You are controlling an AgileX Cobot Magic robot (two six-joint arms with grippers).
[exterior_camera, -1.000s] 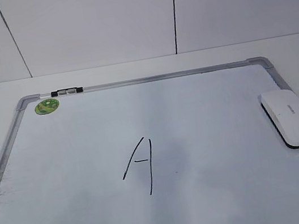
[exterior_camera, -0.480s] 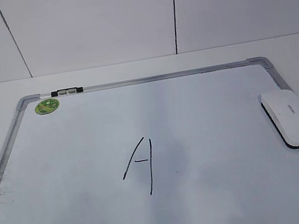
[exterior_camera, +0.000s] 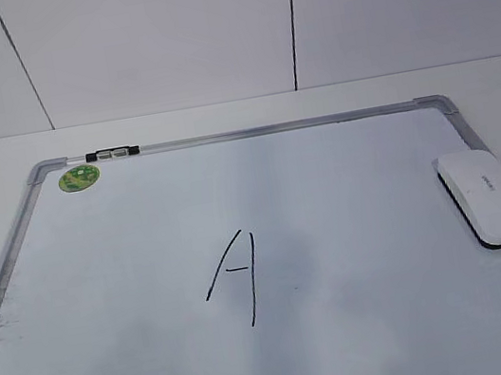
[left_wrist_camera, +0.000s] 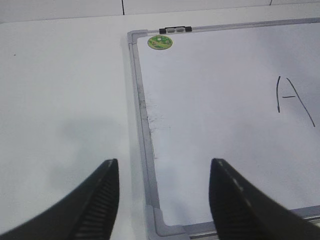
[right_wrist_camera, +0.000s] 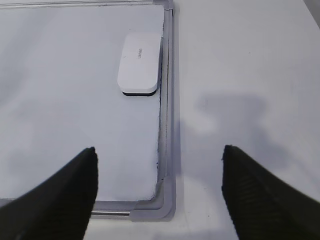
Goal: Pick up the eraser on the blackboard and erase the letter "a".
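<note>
Nothing moved since earlier | eraser (exterior_camera: 488, 197) at blackboard (exterior_camera: 251, 133) right edge: light, rigid, smooth; pinch long sides | left claw (left_wrist_camera: 164, 197), right claw (right_wrist_camera: 159, 185) both apart, empty

The eraser (right_wrist_camera: 139, 62) is seen lying against the blackboard's (right_wrist_camera: 172, 150) right edge, beyond the right gripper's (right_wrist_camera: 159, 192) parted fingers.

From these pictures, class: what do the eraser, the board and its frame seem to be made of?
Eraser: white, smooth shell, likely plastic, with a dark underside layer, perhaps felt.
Board: glossy white surface, dry-erase type judging by the marker letter.
Frame: silver-grey strip, probably metal; the rounded corners may be plastic.
</note>
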